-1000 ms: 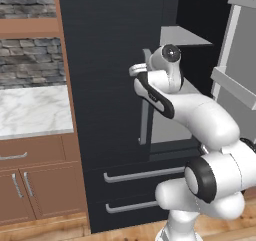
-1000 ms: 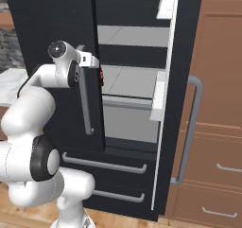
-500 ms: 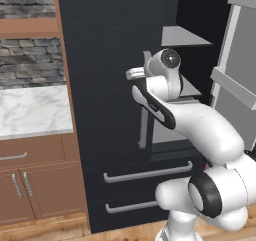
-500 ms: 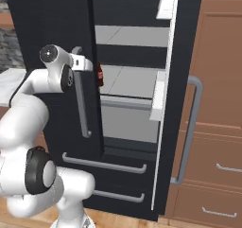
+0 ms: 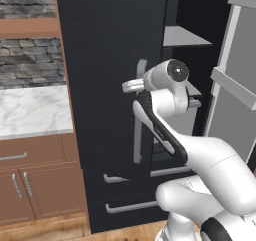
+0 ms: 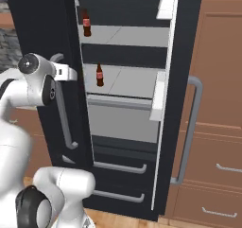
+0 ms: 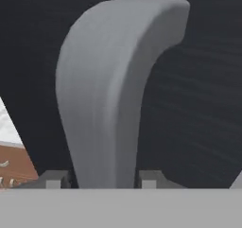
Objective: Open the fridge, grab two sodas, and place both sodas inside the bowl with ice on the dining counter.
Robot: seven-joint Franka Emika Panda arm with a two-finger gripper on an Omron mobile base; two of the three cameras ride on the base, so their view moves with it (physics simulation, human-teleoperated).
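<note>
1. Fridge (image 6: 42, 14): tall, black, French-door, set between brown cabinets; the right door (image 6: 177, 104) stands open, showing a grey-white shelved interior.
2. Left door handle (image 7: 106, 90): long, grey, vertical and rigid. The gripper (image 7: 105, 179) is clamped on it near its upper bend, one fingertip (image 7: 56, 179) on each side.
3. Handling, judged: the door is heavy and hinged; pull steadily along its arc, because the smooth handle may slip.
4. Sodas: an upper bottle (image 6: 86, 22) on the top shelf and a lower bottle (image 6: 99, 74) one shelf below; both upright, dark brown, red-labelled.
5. Handling, judged: glass, light, fragile, slick. Grasp the body at the label, not the narrow neck.
</note>
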